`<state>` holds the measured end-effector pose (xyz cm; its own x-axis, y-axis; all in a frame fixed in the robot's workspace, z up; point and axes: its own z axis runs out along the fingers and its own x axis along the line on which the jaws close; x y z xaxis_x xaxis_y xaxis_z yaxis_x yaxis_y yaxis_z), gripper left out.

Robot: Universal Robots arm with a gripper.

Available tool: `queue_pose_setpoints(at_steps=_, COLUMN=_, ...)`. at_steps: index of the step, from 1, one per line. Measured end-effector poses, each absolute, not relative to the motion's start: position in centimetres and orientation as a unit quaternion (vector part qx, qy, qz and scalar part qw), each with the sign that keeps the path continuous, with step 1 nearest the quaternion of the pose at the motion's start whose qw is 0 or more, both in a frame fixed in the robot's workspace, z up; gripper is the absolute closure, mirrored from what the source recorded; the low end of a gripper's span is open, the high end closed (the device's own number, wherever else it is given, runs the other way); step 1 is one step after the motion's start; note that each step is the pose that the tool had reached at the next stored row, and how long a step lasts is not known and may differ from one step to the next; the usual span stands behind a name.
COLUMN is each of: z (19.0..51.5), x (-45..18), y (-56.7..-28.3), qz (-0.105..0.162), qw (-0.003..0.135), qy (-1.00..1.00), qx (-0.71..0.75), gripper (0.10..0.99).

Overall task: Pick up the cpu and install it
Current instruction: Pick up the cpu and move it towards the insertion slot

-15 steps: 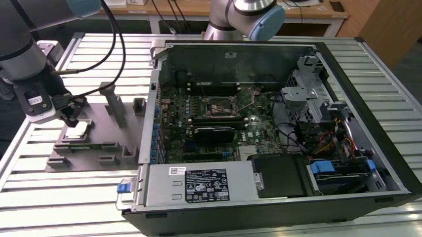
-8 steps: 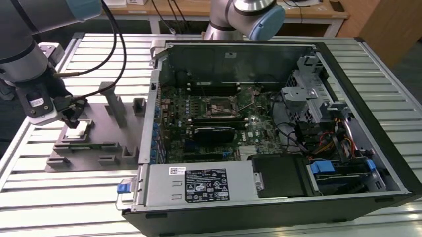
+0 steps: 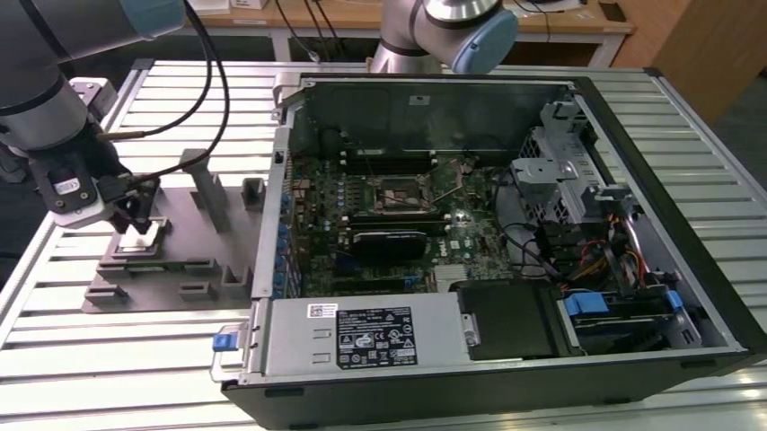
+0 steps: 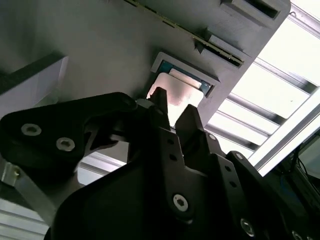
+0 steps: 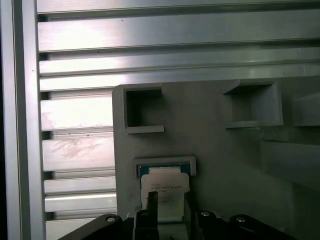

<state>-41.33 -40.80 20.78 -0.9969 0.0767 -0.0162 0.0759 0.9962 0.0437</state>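
The cpu [image 3: 143,240], a small square chip with a pale shiny top, lies flat in a shallow recess of the grey holder plate [image 3: 180,269] on the exterior view's left. My gripper [image 3: 136,223] hangs just above it, pointing down. In the second wrist view the black fingertips [image 4: 159,100] stand a narrow gap apart over the cpu [image 4: 172,92], holding nothing. The first wrist view shows the cpu [image 5: 165,182] in its recess with the gripper [image 5: 169,205] at its near edge. The open computer case [image 3: 671,215] holds the motherboard with its cpu socket [image 3: 396,193].
Upright grey posts [image 3: 204,193] and small blocks [image 3: 233,278] rise from the holder plate around the gripper. A black cable [image 3: 215,81] trails from my arm. A second robot arm [image 3: 462,31] stands behind the case. Slatted aluminium tabletop [image 3: 120,350] surrounds everything.
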Motion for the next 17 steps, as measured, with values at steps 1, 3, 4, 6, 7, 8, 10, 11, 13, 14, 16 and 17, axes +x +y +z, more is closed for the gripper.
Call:
queue_pose_setpoints(at_steps=1, z=20.78, x=-41.33, y=-40.80, qz=0.022, qw=0.009, qy=0.999, qx=0.038, gripper=0.733)
queue_pose_setpoints(at_steps=3, z=20.77, x=-41.33, y=-40.80, qz=0.022, qw=0.009, qy=0.999, qx=0.038, gripper=0.675)
queue_pose_setpoints(at_steps=4, z=20.77, x=-41.33, y=-40.80, qz=0.022, qw=0.009, qy=0.999, qx=0.038, gripper=0.620)
queue_pose_setpoints(at_steps=6, z=20.77, x=-41.33, y=-40.80, qz=0.022, qw=0.009, qy=0.999, qx=0.038, gripper=0.561)
queue_pose_setpoints(at_steps=7, z=20.77, x=-41.33, y=-40.80, qz=0.022, qw=0.009, qy=0.999, qx=0.038, gripper=0.502)
queue_pose_setpoints(at_steps=8, z=20.77, x=-41.33, y=-40.80, qz=0.022, qw=0.009, qy=0.999, qx=0.038, gripper=0.502)
queue_pose_setpoints(at_steps=10, z=20.76, x=-41.33, y=-40.80, qz=0.022, qw=0.009, qy=0.999, qx=0.038, gripper=0.439)
queue_pose_setpoints(at_steps=11, z=20.76, x=-41.33, y=-40.80, qz=0.022, qw=0.009, qy=0.999, qx=0.038, gripper=0.439)
queue_pose_setpoints(at_steps=13, z=20.55, x=-41.32, y=-40.79, qz=0.022, qw=0.009, qy=0.999, qx=0.038, gripper=0.439)
queue_pose_setpoints(at_steps=14, z=20.38, x=-41.32, y=-40.80, qz=0.022, qw=0.009, qy=0.999, qx=0.038, gripper=0.439)
queue_pose_setpoints(at_steps=16, z=20.09, x=-41.33, y=-40.80, qz=0.022, qw=0.009, qy=0.999, qx=0.038, gripper=0.439)
queue_pose_setpoints(at_steps=17, z=20.01, x=-41.33, y=-40.80, qz=0.022, qw=0.009, qy=0.999, qx=0.038, gripper=0.439)
